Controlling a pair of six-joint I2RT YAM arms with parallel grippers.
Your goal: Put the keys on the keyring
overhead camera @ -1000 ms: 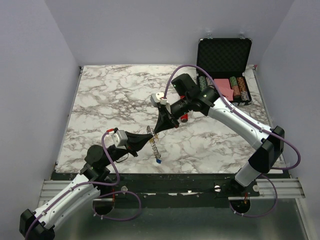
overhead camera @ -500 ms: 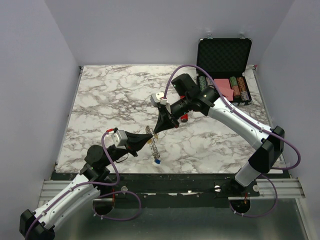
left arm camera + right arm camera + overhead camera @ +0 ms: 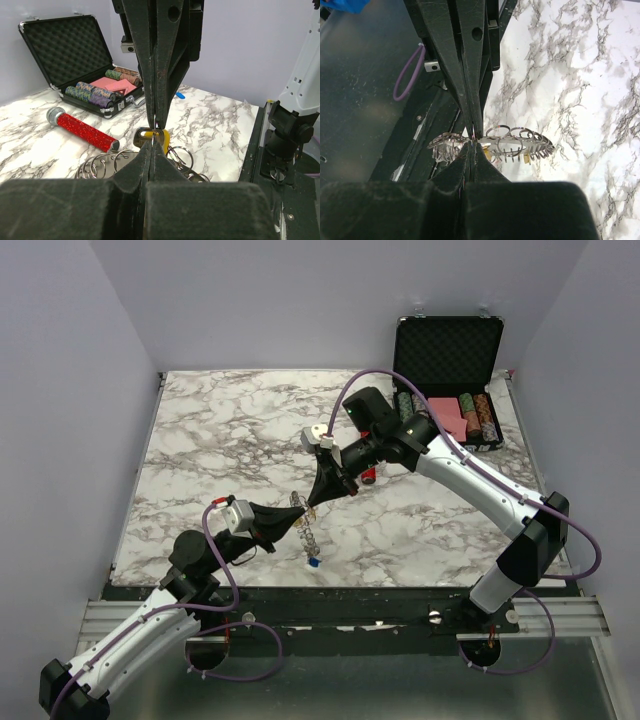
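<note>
open case (image 3: pixel 447 350) — poker chips (image 3: pixel 485 416), cards (image 3: pixel 447 416), keyring (image 3: pixel 307 525) outside

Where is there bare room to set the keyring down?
The far left marble is bare. Marble right of the keyring is bare too. Crowded: the centre, where left gripper and right gripper meet, and the corner by the case.

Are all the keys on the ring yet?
Not yet. Yellow-headed keys seem to hang among the keyring loops already. The left tool and right tool both pinch the keyring in the air, one yellow key at their tips. A small blue piece, probably another key, lies apart on the marble table.
</note>
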